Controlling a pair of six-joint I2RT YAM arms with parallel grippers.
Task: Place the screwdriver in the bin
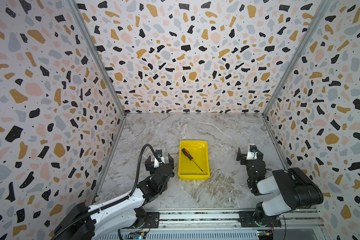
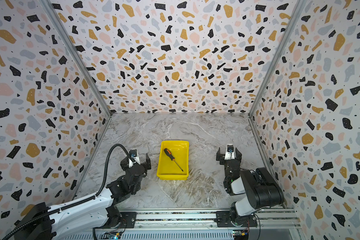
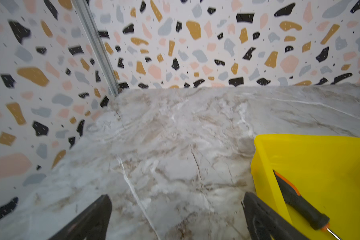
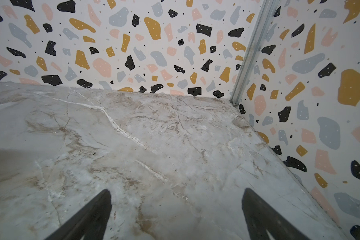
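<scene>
The screwdriver (image 1: 190,158) lies slantwise inside the yellow bin (image 1: 193,142), with the left tool (image 1: 160,157) and right tool (image 1: 250,154) either side, spread apart and empty; they should avoid nudging it.

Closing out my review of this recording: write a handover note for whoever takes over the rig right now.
Left tool: open, empty, just left of the shallow yellow plastic bin.
Right tool: open, empty, well clear on the bin's right, over the marble table.
Slim black-and-orange screwdriver: lying diagonally inside the bin, tip toward its near right corner, neither tool touching it.
Done: screwdriver is in the bin.
Left: nothing apparent for the task.
</scene>
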